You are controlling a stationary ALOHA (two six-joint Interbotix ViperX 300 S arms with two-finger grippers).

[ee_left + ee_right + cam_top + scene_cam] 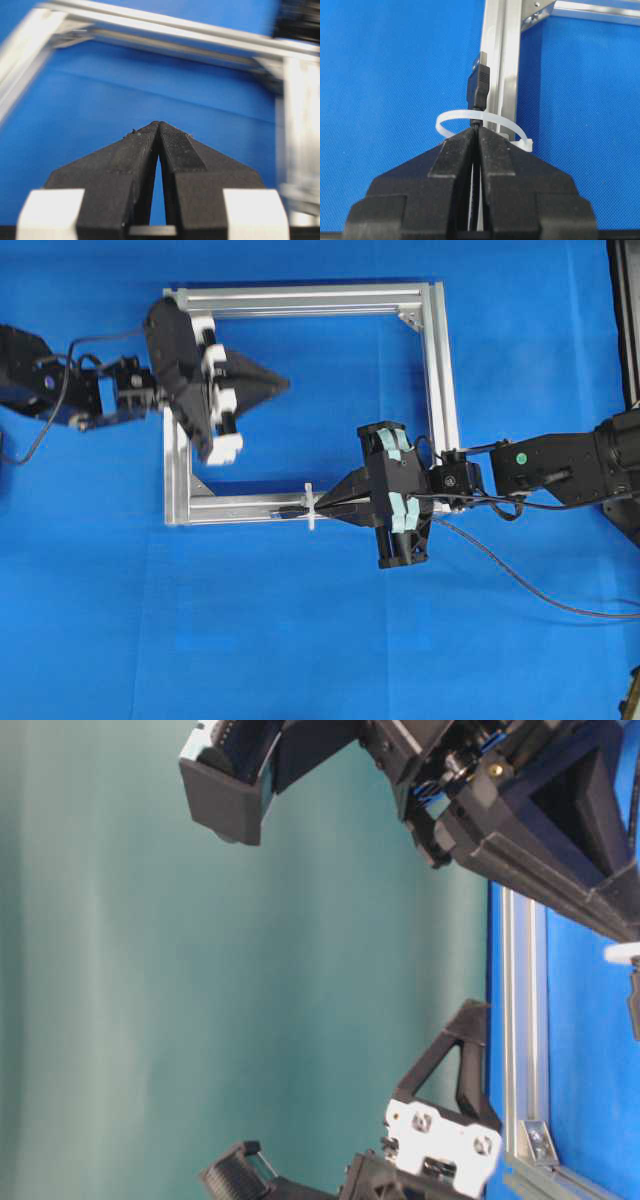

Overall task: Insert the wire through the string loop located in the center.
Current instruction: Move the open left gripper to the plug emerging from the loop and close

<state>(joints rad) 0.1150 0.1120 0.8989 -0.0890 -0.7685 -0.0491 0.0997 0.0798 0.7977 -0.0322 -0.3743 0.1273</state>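
Wire (479,87), pinched just behind its dark plug by the right hand (478,131), pokes through the string loop (481,121), a white tie arching over the lower silver bar of the aluminium frame (438,370); the plug sits just past the loop, over the bar. Behind the hand the rest of the wire trails off toward the right edge of the blue tabletop (300,630). That hand's fingers (495,150) crowd right up to the loop, covering its near side. The left hand (285,383) hovers inside the frame with its tips pressed together, holding nothing, well apart from the loop. Its wrist view is blurred, so the frame rails there are soft. The table-level view is turned sideways and crops both arms. Bare blue cloth lies open inside the frame and below the bar.
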